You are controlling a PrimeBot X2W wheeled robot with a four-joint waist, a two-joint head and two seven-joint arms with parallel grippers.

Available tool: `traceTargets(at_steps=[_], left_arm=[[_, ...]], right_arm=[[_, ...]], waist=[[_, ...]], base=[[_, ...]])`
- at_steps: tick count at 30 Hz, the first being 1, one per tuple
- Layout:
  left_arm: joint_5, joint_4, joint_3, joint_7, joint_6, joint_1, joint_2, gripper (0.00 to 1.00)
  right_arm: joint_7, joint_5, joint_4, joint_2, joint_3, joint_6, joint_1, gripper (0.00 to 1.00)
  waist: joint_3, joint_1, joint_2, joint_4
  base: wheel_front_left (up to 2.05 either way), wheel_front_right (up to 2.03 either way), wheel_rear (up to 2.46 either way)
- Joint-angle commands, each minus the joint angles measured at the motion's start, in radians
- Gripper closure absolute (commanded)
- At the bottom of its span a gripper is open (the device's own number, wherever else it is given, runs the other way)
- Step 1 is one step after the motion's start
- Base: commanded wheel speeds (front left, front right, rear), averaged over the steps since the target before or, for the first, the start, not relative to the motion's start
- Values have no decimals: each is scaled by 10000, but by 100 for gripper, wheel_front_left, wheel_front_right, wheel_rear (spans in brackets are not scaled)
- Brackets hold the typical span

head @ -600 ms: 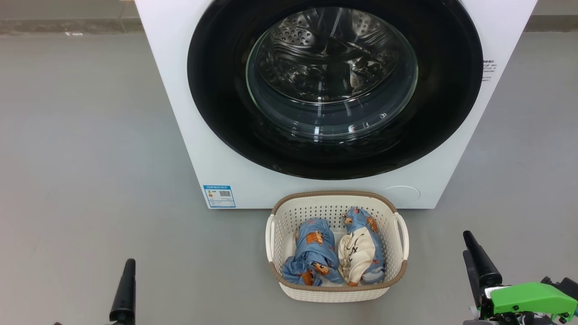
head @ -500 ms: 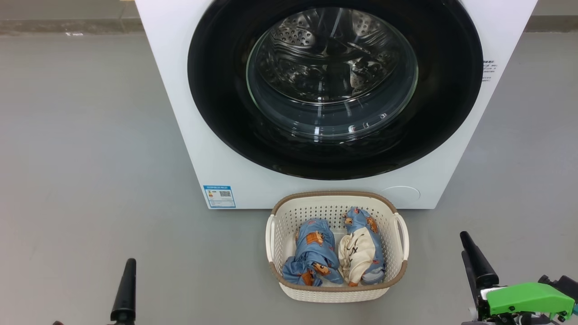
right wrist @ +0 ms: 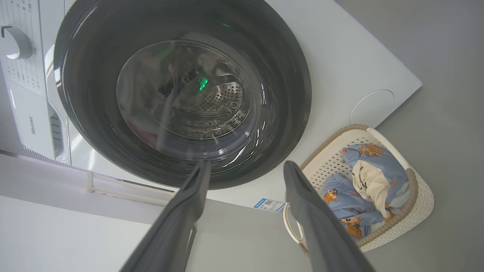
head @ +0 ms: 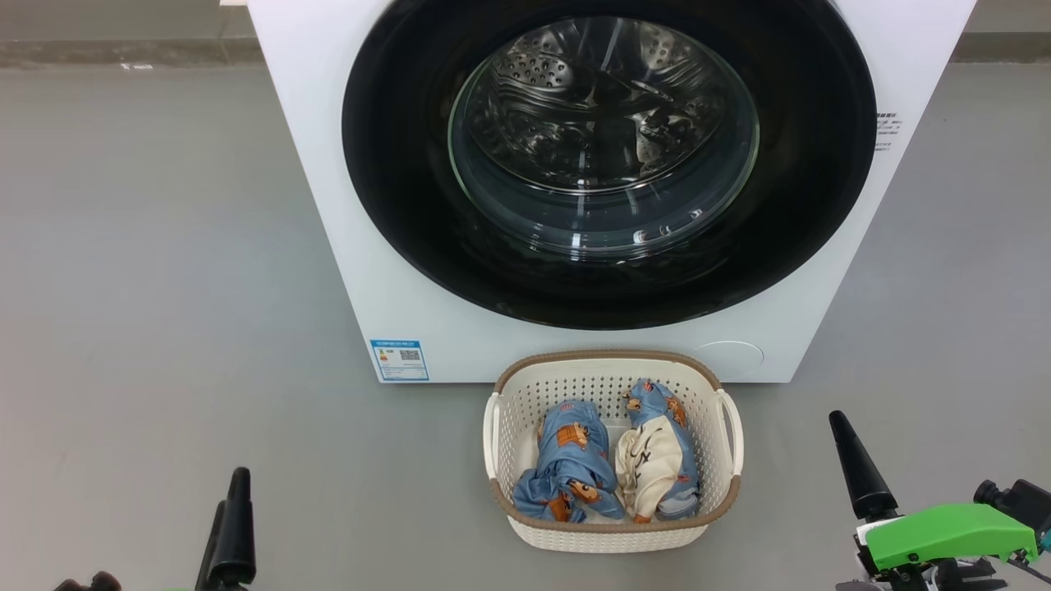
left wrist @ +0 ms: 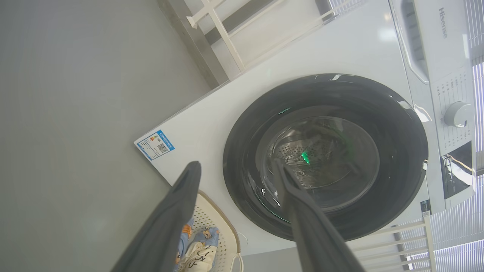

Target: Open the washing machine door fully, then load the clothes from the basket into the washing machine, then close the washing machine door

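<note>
**Head and wrist views of the scene at floor level.** You have before you one washer (head: pixel 328 205), one door (head: pixel 394 164), one basket (head: pixel 608 358), two clothes (head: pixel 603 480) and two tools.

The door lies shut, flush with the washer's white front. Through its glass you see the steel drum (head: pixel 575 90).

The basket stands on the grey floor (head: pixel 148 287) just in front of the washer, below the door's lower edge and a little right of the blue label (head: pixel 398 359). You cannot tell whether its far rim touches the washer's base. It holds both clothes side by side and touching. The all-blue garment (head: pixel 566 460) is on the left and the cream-panelled garment (head: pixel 653 451) on the right, and both lie below the brown rim.

The left tool (left wrist: pixel 236 164) hangs low at your left, well apart from the basket, with its fingers spread wide and holding nothing. The right tool (right wrist: pixel 246 163) hangs low at your right, also well apart from the basket, and is wide and empty too. A green part (head: pixel 952 533) sits behind its fingers.

Open floor lies on both sides of the washer and between each tool and the basket.
</note>
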Motion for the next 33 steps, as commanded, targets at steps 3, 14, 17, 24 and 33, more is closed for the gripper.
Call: traceTargets(at_steps=[3,14,17,24,33], left_arm=[[620,-306,104,-174,-89,-250,212,0],[1967,-288,19,-466,-112,-236,272,0],[2314,-277,-11,-546,-119,-229,307,0],[3071,-257,-15,-731,-133,-235,333,0],[3804,-263,-56,-971,-152,-236,422,0]], right_arm=[[-155,-644,-180,-195,52,29,-446,0],[-330,-2244,-64,-218,109,33,-507,0],[-377,-2644,-27,-221,141,34,-525,0],[-488,-3585,35,-226,186,37,-574,0],[-632,-4677,70,-215,232,40,-614,0]], waist=[[-15,0,0,-2],[-38,0,0,14],[-45,0,0,17],[-53,0,0,22],[-64,0,0,14]], base=[[0,0,0],[0,0,0],[0,0,0],[0,0,0],[0,0,0]])
